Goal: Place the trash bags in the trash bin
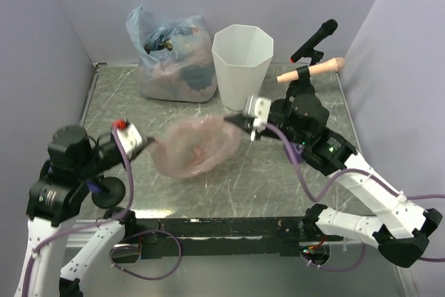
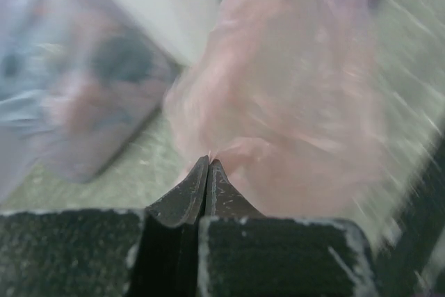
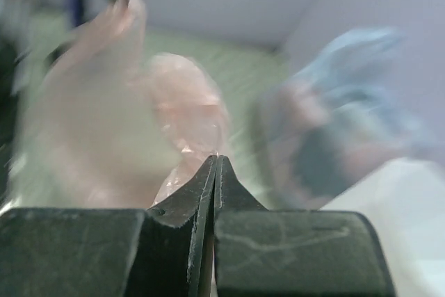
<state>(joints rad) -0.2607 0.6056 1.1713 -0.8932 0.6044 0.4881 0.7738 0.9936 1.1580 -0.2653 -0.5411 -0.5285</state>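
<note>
Left hand point(image 1: 144, 144) clamped on pink trash bag point(image 1: 198, 145), right hand point(image 1: 245, 122) pinching opposite edge, bag stretched between hands, trash bin point(image 1: 242, 57) just beyond right hand

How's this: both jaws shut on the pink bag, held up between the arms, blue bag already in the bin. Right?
No. The blue bag stands on the table beside the bin, not in it; the top view shows this. The rest about the pink bag holds.
</note>
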